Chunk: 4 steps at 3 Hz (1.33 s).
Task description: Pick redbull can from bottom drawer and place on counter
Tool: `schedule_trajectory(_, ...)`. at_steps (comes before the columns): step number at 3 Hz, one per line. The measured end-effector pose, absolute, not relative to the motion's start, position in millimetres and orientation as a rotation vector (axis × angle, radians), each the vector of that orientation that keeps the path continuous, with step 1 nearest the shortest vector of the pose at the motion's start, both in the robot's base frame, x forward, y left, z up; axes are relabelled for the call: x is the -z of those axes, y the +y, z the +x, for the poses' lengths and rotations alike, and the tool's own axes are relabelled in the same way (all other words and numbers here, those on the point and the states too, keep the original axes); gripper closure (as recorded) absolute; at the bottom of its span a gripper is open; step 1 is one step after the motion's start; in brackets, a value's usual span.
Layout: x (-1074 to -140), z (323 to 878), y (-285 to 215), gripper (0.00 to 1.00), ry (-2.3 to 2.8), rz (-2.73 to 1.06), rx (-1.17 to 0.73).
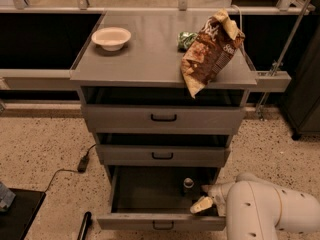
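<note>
Your end effector [201, 197] sits spread and empty inside the bottom drawer [145, 193], just beside the upright can [188, 184], which is likely light, rigid and slick, so grip it squarely at mid-body.

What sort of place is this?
Probably a robot test lab staged like a snack area: a chip bag and bowl on the counter, and the gripper inside the open bottom drawer beside a redbull can.

Counter [150, 59] — bowl [111, 37], green pkt [186, 39], chip bag [212, 51] on top; gripper [203, 196] in btm drawer [160, 223].
</note>
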State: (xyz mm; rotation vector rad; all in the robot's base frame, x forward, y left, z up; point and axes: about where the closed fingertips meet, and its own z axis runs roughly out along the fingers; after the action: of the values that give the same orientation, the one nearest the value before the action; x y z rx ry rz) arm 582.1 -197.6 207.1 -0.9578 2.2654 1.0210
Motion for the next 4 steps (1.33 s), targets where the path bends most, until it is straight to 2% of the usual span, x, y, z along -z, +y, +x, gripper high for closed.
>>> schedule_trajectory(1,-232,596,-154,0.00,1.943,-1.169,-1.127)
schedule_trajectory(4,-240,606,-150,0.00,1.851,-1.195,-1.135)
